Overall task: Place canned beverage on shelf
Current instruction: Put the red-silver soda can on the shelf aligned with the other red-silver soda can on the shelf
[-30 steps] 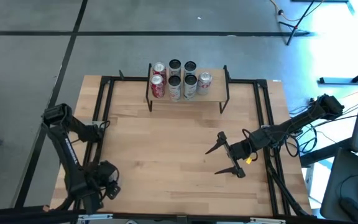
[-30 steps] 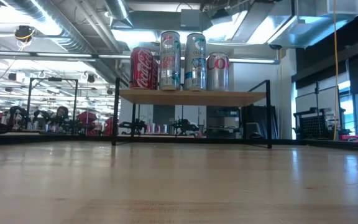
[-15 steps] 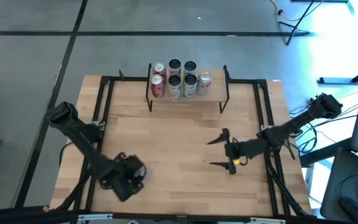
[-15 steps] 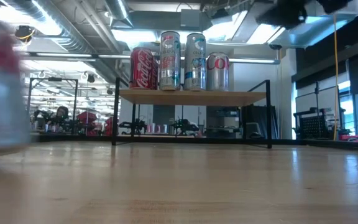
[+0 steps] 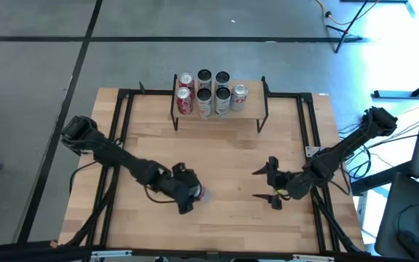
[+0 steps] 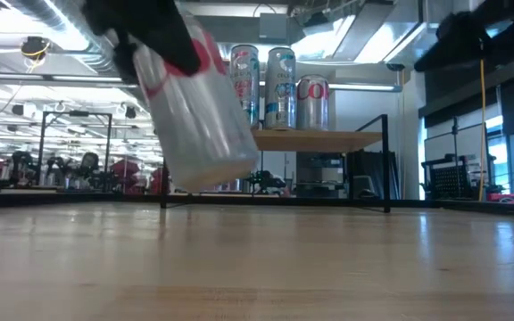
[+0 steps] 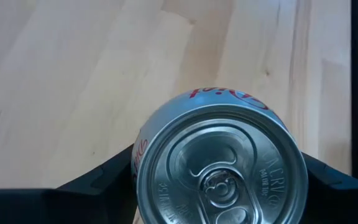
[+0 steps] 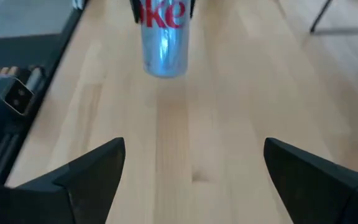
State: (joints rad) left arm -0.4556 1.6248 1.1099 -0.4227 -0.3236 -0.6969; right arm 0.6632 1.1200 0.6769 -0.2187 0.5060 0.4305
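Silver, red-lettered can (image 5: 195, 192) sits pinched in the left tool (image 5: 185, 191), tilted above the middle of the bench (image 5: 224, 156). Right tool (image 5: 274, 185) hangs spread, holding nothing. Seven cans (image 5: 204, 93) stand on the shelf (image 5: 252, 107)

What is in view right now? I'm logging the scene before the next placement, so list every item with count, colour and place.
Silver can with red lettering: one, held tilted above the table by the left gripper, left of centre.
Cans on the shelf: seven; two red at the left end, the rest silver or dark-topped, in two rows.
Low shelf with light wooden plank top and black metal frame: one, at the table's far edge.
Large light wooden tabletop: one, edged by black rails.
Left gripper: dark, fingers shut on the silver can.
Right gripper: dark, fingers open, empty, right of centre.
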